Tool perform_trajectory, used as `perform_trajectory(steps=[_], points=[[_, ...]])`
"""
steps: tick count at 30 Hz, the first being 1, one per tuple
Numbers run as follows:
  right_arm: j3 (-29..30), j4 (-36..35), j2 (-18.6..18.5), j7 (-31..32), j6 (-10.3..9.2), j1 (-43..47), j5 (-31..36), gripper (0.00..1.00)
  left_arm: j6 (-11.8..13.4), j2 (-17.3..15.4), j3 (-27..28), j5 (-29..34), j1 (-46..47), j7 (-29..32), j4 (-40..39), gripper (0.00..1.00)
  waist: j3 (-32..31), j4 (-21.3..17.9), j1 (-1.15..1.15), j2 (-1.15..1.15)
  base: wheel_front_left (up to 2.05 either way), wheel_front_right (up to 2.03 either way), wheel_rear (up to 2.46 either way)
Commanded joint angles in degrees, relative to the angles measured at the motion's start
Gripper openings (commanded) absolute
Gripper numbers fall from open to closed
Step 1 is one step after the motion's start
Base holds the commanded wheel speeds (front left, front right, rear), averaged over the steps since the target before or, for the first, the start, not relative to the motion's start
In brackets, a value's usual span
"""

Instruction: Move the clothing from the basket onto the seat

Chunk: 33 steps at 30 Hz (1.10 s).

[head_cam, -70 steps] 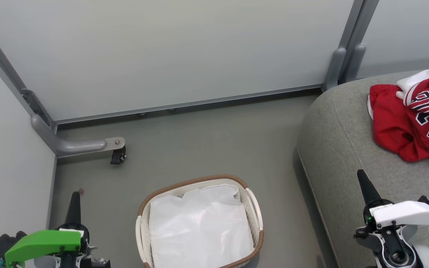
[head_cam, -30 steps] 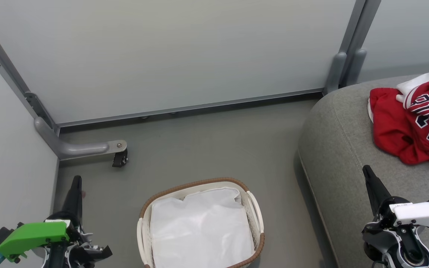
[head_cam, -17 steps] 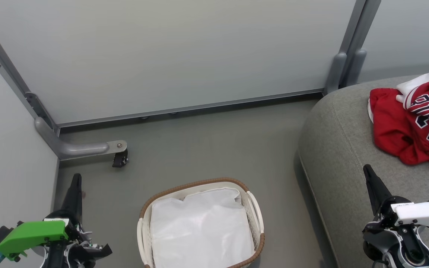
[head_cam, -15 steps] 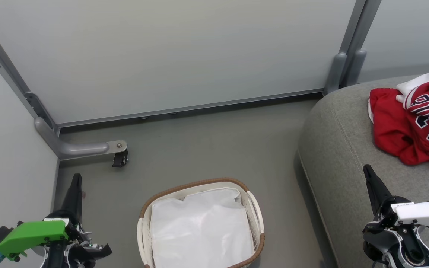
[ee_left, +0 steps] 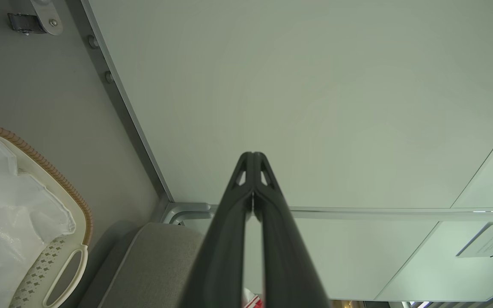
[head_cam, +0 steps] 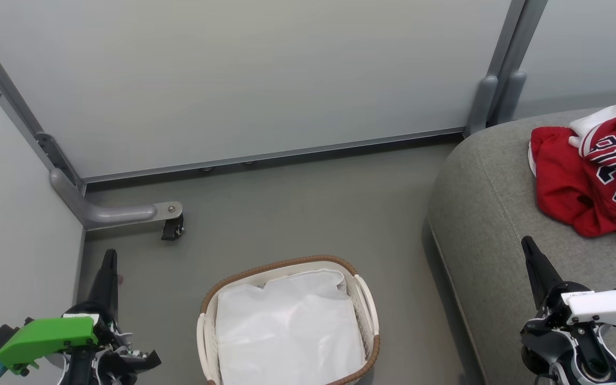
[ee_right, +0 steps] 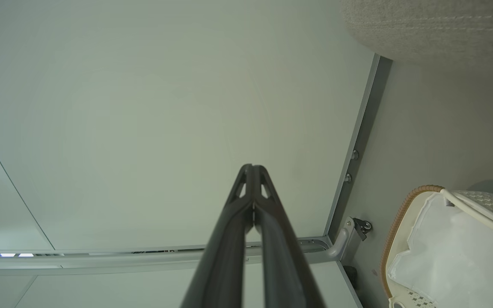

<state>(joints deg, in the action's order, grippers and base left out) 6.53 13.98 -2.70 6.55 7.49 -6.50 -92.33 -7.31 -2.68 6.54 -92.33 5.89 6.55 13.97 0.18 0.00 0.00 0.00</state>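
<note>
The red clothing point(head_cam: 586, 171) with white trim and dark lettering lies crumpled on the grey seat point(head_cam: 490, 214) at the right edge of the head view. On the floor at bottom centre stands the basket point(head_cam: 286, 267), with just its white liner showing inside. My left gripper point(head_cam: 109, 255) is shut and empty at the lower left, well left of the basket. Over the seat's front part at the lower right, my right gripper point(head_cam: 527, 241) is shut and empty. In the wrist views the left gripper point(ee_left: 253, 155) and right gripper point(ee_right: 253, 167) have their fingertips pressed together, with the basket point(ee_left: 64, 196) point(ee_right: 394, 231) at the sides.
Pale partition panels point(head_cam: 265, 75) close off the back and left. A grey metal foot with a caster point(head_cam: 171, 227) juts onto the floor at the left. A grey post point(head_cam: 487, 91) stands beside the seat's back corner. Bare grey floor point(head_cam: 308, 208) lies between basket and partition.
Since the earliest frame the view has shifted slightly and both grippers have come to rest a little higher in the picture. Over the last second nothing has moved.
</note>
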Motion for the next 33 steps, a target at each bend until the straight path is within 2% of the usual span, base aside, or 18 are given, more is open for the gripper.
perform_trajectory(steps=[1, 33], points=[[0.1, -0.1, -0.3, 0.2, 0.0, 0.6, -0.2, 0.0, -0.3, -0.4, 0.0, -0.2, 0.6, 0.2, -0.1, 0.0, 0.0, 0.0, 0.0, 0.0, 0.0, 0.0, 0.0], [0.1, -0.1, -0.3, 0.2, 0.0, 0.6, -0.2, 0.0, -0.3, -0.4, 0.0, -0.2, 0.6, 0.2, -0.1, 0.0, 0.0, 0.0, 0.0, 0.0, 0.0, 0.0, 0.0]])
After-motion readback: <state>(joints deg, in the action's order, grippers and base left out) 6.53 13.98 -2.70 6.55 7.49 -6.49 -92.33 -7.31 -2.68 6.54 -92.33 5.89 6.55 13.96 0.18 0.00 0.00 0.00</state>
